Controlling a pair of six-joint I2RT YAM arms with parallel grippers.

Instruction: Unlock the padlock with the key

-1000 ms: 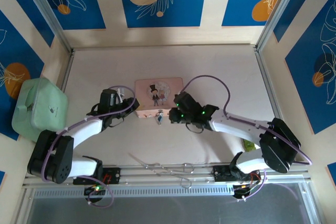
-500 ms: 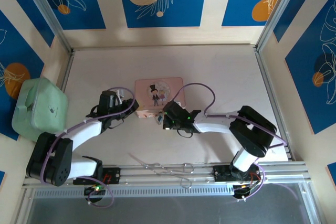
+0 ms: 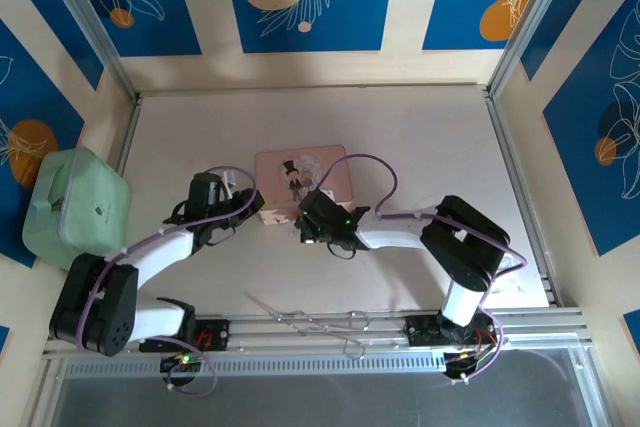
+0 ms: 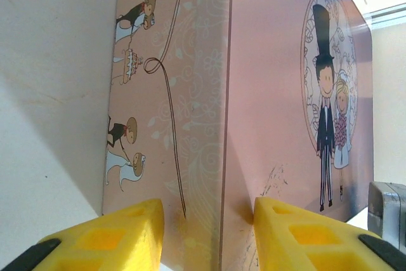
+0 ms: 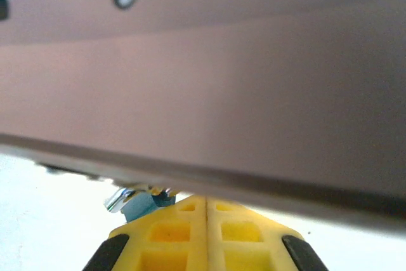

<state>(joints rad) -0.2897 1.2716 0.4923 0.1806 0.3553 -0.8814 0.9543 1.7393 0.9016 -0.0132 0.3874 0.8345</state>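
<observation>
On the top camera the mint case [image 3: 75, 205] crowds the far left edge. The worktop [image 3: 420, 137] lies bare above and right of the pink tin [image 3: 300, 169] at mid-frame, and thin wire pieces [image 3: 300, 319] lie along the bottom rail. My left fingers [image 4: 120, 233] stand part open astride the tin's near left corner, one pad on its side wall and one on the lid, grasping it. In the right wrist view the blue padlock [image 5: 141, 204] sits lower left of centre under the tin's edge, just beside my right fingers [image 5: 206, 214], which are clenched tight with nothing I can make out between them.
</observation>
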